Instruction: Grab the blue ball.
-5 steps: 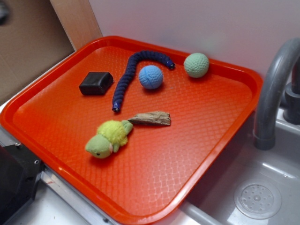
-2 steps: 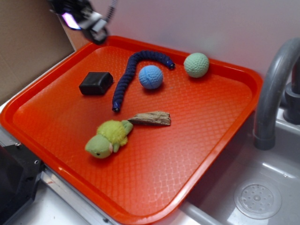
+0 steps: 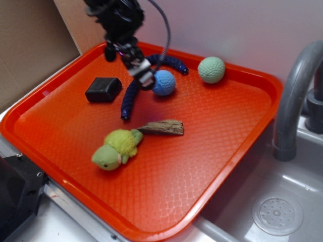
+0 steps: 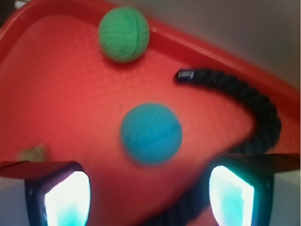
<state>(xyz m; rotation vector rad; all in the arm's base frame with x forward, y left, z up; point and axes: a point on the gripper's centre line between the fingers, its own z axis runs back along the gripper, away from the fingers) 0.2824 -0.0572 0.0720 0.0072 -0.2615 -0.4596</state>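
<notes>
A pale wall backs the scene, with brown board to the left and a grey faucet (image 3: 298, 96) arching over a sink at the right, and between them sits the orange tray (image 3: 212, 166) that serves as the tabletop for everything here. A second ago nothing stood over this tray; then the arm showed at the far left corner, and now the gripper (image 3: 139, 68) has swung in over the dark navy rope toy (image 3: 132, 91), its fingers (image 4: 59, 193) spread apart and empty, just left of the blue ball (image 3: 163, 82). The ball itself has not shifted: it lies in the far half of the tray, tucked inside the rope's curve, with the green ball (image 3: 211, 69) well apart to its right near the back rim. From the wrist view the blue ball (image 4: 151, 133) sits just ahead of the two fingers and roughly centred between them, so I judge the approach nearly lined up; what remains is to drop and close without snagging the rope, which runs close under the right-hand finger. Nearer the front lie a black block (image 3: 103, 89), a piece of wood (image 3: 162, 127) and a yellow-green plush toy (image 3: 117, 148), all clear of the path.
</notes>
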